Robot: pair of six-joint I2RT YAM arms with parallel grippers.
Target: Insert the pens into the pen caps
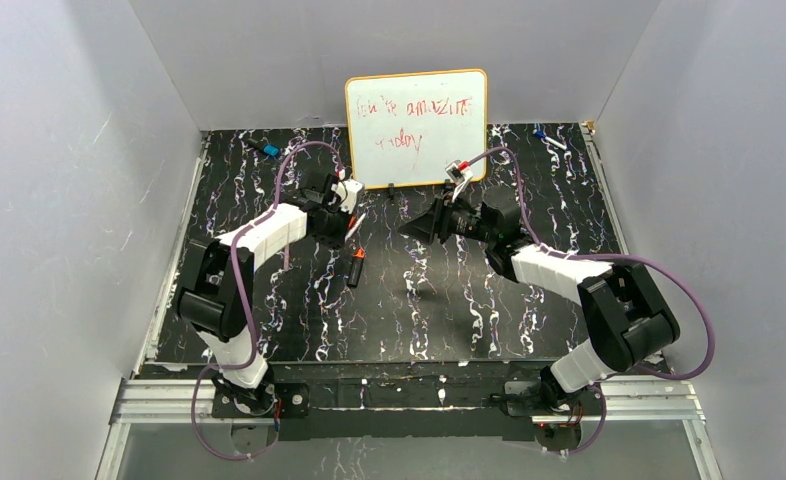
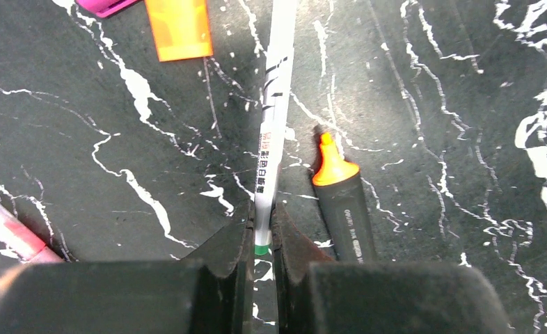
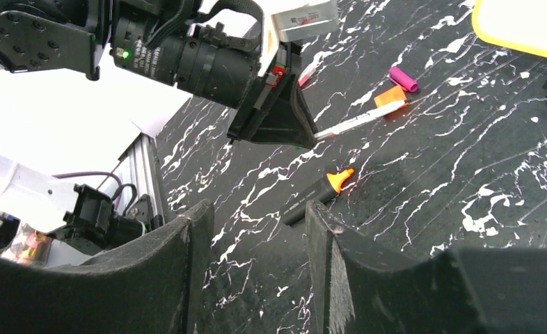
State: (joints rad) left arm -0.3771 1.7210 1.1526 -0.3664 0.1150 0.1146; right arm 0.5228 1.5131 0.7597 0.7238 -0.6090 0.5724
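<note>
Left gripper (image 2: 260, 233) clenched on one end of a slim white pen (image 2: 274, 104), which runs away from it over the table (image 2: 431, 104). Black marker (image 2: 344, 209), orange tip bare, lies on the table just beside the pen. Orange cap (image 2: 179, 28) and pink cap (image 2: 104, 5) lie near the pen's far end. Right gripper (image 3: 257, 212) hovers released, jaws apart, holding nothing.

The slim pen (image 2: 271, 139) lies in the left pincer (image 2: 260, 240), the thick marker (image 2: 344, 202) just beside it, caps (image 2: 179, 28) near its far end.
</note>
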